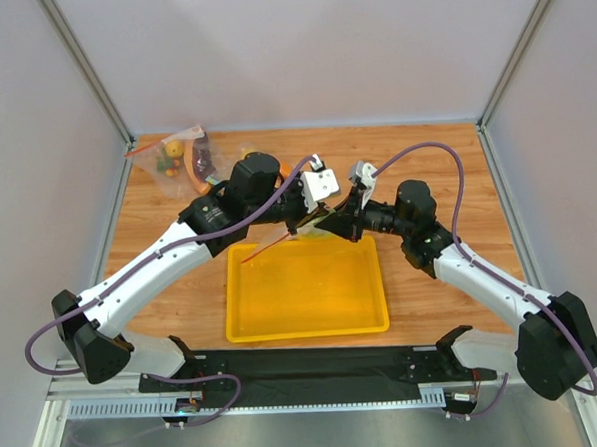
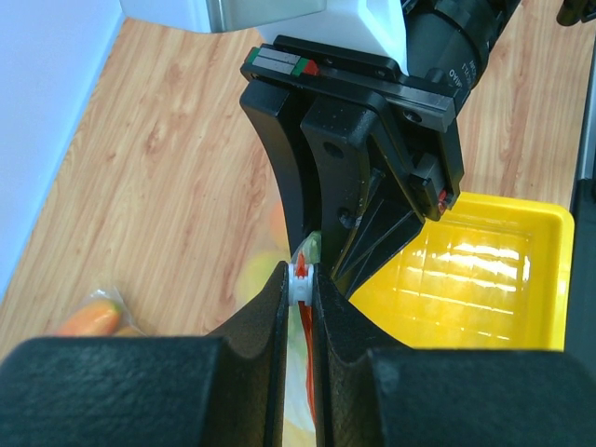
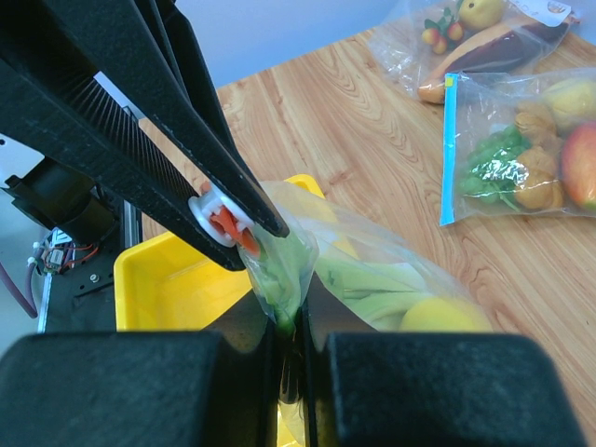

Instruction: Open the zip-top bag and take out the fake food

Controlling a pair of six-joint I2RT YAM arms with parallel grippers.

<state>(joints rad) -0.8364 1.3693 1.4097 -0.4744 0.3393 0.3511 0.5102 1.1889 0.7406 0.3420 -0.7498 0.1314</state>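
The zip-top bag (image 3: 391,265) hangs between my two grippers over the far edge of the yellow tray (image 1: 306,333). My left gripper (image 2: 300,281) is shut on the white slider (image 3: 216,216) of the red-orange zip strip (image 2: 308,372). My right gripper (image 3: 287,326) is shut on the bag's plastic edge just below the slider. Through the plastic I see the pale-green stalk (image 3: 372,289) and the yellow fruit (image 3: 445,317). The orange fruit is hidden. In the top view both grippers meet, the left (image 1: 299,226) and the right (image 1: 331,225).
A clear bag with a blue zip strip (image 3: 521,140) and a smaller bag with a purple eggplant (image 3: 484,42) lie on the wooden table at the far left (image 1: 180,155). The tray's yellow floor (image 2: 466,279) lies below the grippers.
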